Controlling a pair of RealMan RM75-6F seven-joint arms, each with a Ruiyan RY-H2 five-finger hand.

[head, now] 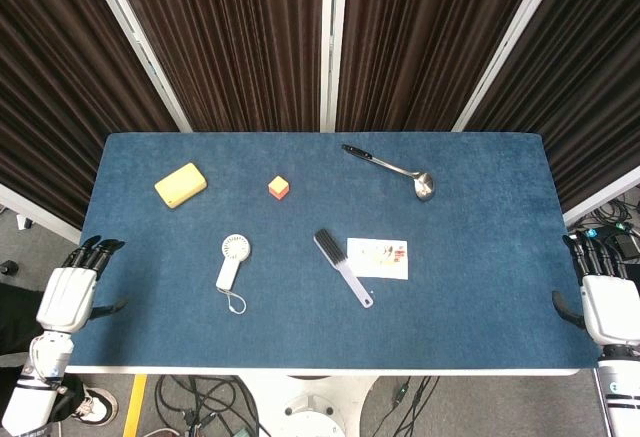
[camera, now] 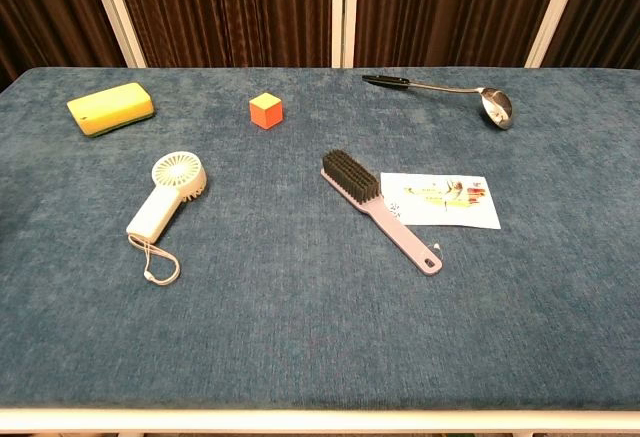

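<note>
Two hands: both hang outside the table [head: 480, 287], at its near corners, seen only in the head view
Left hand [head: 68, 292]: beside the left edge of the table, fingers straight and slightly apart, holding nothing, touching nothing
Right hand [head: 606, 302]: beside the right edge of the table, fingers straight with the thumb out to the side, holding nothing
Landmark: the brush [head: 341, 266] [camera: 377, 207], lying near the middle of the blue cloth, bristles at the far end, lilac handle toward the near edge
Fan [head: 232, 263] [camera: 168, 192]: small white hand fan with a cord loop, well left of the brush; after the sponge it is the thing nearest to the left hand, but well apart from it
Card [head: 378, 257] [camera: 445, 198]: printed flat paper, just right of the brush, touching or almost touching its handle
Cube [head: 279, 187] [camera: 266, 110]: orange, behind the brush and a little left
Sponge [head: 181, 184] [camera: 111, 107]: yellow with a green underside, far left and behind the brush
Ladle [head: 392, 169] [camera: 445, 90]: metal with a black handle tip, behind the brush to the right; its bowl holds nothing I can see
</note>
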